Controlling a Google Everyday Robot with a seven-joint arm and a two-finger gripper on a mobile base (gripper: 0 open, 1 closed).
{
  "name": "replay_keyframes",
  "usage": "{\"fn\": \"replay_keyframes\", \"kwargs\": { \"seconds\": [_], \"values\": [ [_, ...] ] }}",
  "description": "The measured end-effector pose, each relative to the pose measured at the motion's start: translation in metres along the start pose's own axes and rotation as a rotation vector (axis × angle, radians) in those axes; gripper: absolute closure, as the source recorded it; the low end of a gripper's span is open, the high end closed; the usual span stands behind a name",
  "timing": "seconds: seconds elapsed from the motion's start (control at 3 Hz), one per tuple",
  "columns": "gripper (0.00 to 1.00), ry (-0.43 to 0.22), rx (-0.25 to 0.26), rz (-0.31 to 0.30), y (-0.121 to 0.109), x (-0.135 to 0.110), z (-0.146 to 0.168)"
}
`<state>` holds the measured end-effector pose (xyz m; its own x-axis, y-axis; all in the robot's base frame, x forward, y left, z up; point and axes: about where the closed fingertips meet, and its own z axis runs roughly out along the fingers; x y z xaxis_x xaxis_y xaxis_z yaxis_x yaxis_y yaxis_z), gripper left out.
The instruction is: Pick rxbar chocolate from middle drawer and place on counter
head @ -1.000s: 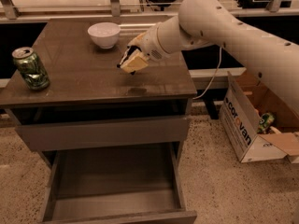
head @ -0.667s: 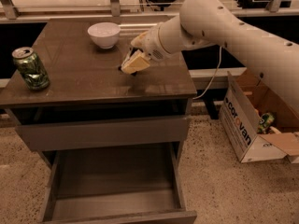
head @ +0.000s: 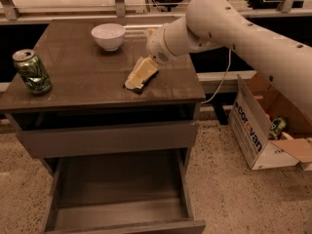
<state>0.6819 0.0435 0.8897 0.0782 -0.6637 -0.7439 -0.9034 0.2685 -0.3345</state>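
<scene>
My gripper [head: 137,83] is above the right part of the glossy brown counter [head: 83,79], with its pale fingers [head: 142,72] slanting to the lower left. It is open at the rxbar chocolate [head: 139,88], of which only a dark sliver shows at the fingertips, resting on or just above the counter surface. The middle drawer [head: 122,184] is pulled open below the cabinet front, and its grey floor is bare.
A green can [head: 31,71] stands at the counter's left edge. A white bowl [head: 108,35] sits at the back middle of the counter. An open cardboard box [head: 261,130] stands on the floor to the right of the cabinet.
My gripper has opened wider above the counter.
</scene>
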Motion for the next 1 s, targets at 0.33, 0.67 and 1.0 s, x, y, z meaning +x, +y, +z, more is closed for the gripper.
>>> {"fn": "replay_keyframes", "kwargs": {
  "seconds": [0.33, 0.67, 1.0],
  "values": [
    [0.0, 0.019, -0.046, -0.014, 0.004, 0.005, 0.006],
    [0.0, 0.055, -0.048, -0.019, 0.008, 0.02, -0.032],
    [0.0, 0.055, -0.048, -0.019, 0.008, 0.02, -0.032]
  ]
}}
